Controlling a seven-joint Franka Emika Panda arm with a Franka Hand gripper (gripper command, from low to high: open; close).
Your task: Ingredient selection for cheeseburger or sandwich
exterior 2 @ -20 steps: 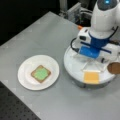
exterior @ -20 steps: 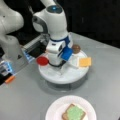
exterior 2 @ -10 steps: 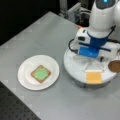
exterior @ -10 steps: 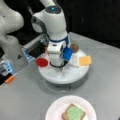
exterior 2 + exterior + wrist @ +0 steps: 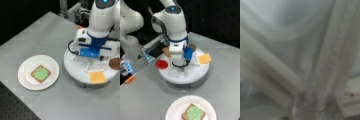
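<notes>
— Two plates on the table, is that right?

— Yes. One is the white round plate at a front view's left, seen also at a front view's bottom. On it lies a brown toast square with a green lettuce piece flat on top. The other is a raised white round tray holding the loose ingredients.

— Which ingredients lie on the tray?

— The red tomato slice sits at its rim toward a front view's left. The orange cheese square lies at the opposite rim, and shows again near the tray's front edge. The dark brown round patty rests at the tray's far right edge in a front view. A second toast piece peeks out beside the arm, partly hidden.

— And the pincer?

— The pincer hangs low over the tray's bare middle, between tomato and cheese, touching neither as far as shows. Whether it is released or clenched, I cannot tell; the wrist view shows only pale blurred surfaces close up.
</notes>
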